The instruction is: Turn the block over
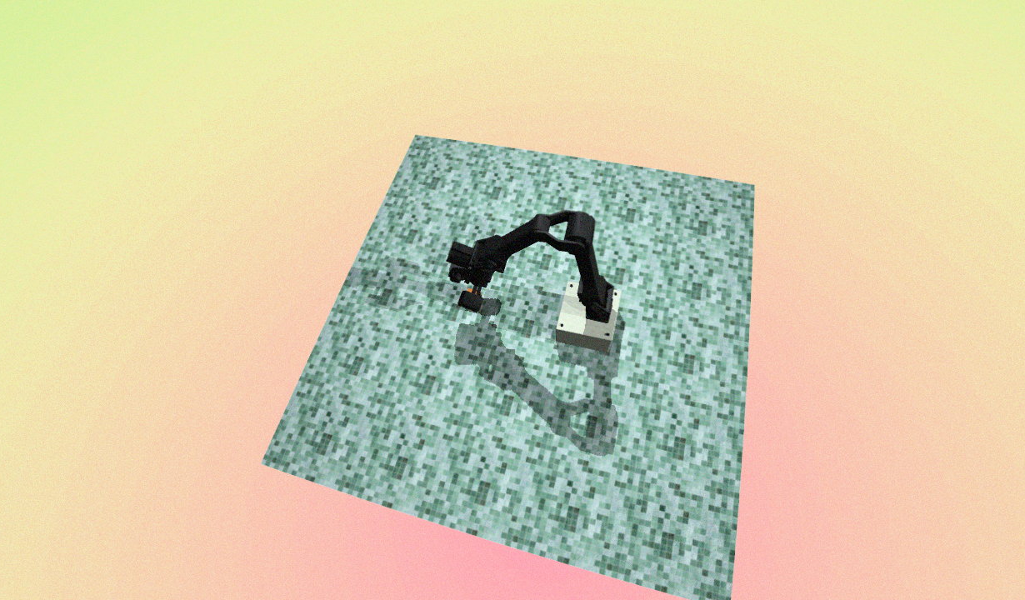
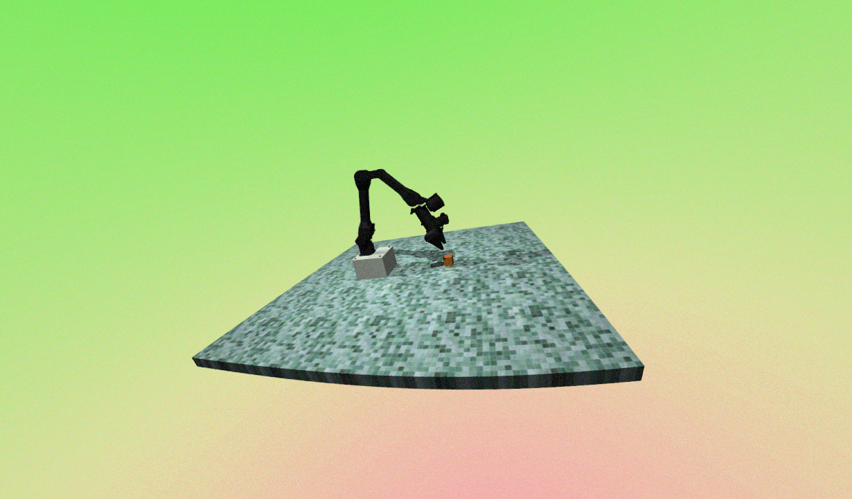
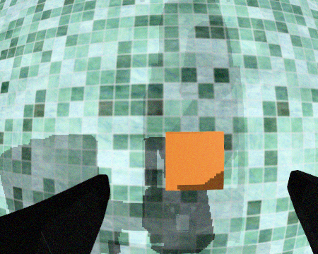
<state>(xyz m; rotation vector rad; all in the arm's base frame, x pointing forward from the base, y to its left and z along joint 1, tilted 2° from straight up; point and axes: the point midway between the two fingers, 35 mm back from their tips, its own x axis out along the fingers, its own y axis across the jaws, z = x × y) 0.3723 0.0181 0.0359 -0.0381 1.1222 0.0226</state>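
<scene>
The block [image 1: 469,291] [image 2: 448,260] [image 3: 192,156] is a small orange cube that rests on the tiled table [image 1: 672,477] [image 2: 416,335] [image 3: 78,85]. Its upper face is plain orange in the wrist view, with a shadow over the lower right corner. No mark shows on that face; the underside and some sides are hidden. My gripper [image 1: 474,288] [image 2: 442,247] [image 3: 203,184] is open and empty, above the block and pointing down at a slant. In the wrist view the block lies below and between the spread fingers, touching neither. In the top view the gripper hides most of the block.
The arm's pale base box [image 1: 568,319] [image 2: 373,267] stands on the table, right of the block in the top view and left of it in the exterior view. The arm arches above the table between base and block. Its shadow falls across the tiles.
</scene>
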